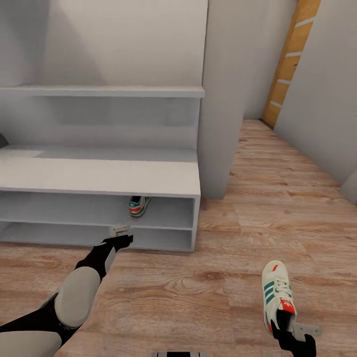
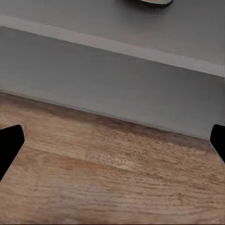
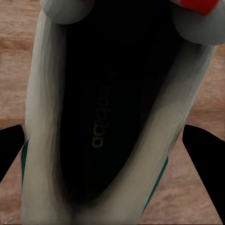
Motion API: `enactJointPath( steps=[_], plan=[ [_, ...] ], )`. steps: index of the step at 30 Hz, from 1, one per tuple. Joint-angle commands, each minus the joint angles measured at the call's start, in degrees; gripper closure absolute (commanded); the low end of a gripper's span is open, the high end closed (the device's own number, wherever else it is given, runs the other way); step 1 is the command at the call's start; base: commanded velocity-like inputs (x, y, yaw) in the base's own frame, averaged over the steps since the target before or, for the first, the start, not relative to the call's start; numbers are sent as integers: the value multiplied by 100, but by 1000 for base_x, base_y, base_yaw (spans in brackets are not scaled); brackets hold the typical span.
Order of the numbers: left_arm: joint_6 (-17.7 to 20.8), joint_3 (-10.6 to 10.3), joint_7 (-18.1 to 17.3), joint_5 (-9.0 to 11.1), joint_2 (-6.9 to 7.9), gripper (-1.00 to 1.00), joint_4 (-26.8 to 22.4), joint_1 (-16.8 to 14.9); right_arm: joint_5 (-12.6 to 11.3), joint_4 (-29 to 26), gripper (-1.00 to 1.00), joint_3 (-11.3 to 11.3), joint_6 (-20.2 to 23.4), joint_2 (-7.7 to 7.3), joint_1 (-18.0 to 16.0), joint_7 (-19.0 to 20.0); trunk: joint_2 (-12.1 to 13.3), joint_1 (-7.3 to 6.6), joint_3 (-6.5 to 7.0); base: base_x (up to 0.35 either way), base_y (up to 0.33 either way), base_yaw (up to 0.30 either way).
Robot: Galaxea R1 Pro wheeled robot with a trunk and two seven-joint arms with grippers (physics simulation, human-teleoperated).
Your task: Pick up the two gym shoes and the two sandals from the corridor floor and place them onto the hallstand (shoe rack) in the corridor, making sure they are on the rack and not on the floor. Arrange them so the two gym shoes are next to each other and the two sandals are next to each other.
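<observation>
While your right gripper [image 1: 293, 331] holds the other gym shoe by its heel off the floor, keep it gripped; left jaws gape empty.

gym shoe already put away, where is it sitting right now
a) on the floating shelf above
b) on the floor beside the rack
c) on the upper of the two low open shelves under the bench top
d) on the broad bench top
c: the gym shoe sits in the upper open shelf of the hallstand, just under the bench top, while the other gym shoe is held in your right gripper.
</observation>
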Motion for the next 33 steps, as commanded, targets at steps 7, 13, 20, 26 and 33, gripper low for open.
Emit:
enactJointPath(
  steps=[7,13,20,26,33],
  plan=[
    [-566,76,-303,-27,265,-100,-39,699,40,11,100,-50,-21,4,-4,32,-2,-4,-4,-182,262,0],
    [-1295,83,-439,-27,400,-100,-39,1380,50,35,100,-46,-21,8,-4,29,-2,-4,-4,-37,297,0],
    [-2053,97,-515,-17,586,-100,-40,2298,56,46,100,-45,-21,1,-4,23,-2,-4,-4,21,319,0],
    [-2471,119,-727,-6,776,-100,-27,2793,45,47,100,-45,-21,4,-4,20,-2,-4,-4,104,335,0],
    [-2640,130,-794,128,947,-100,47,3140,38,49,100,-48,-21,11,-4,7,-2,-4,-4,137,336,0]
  ],
)
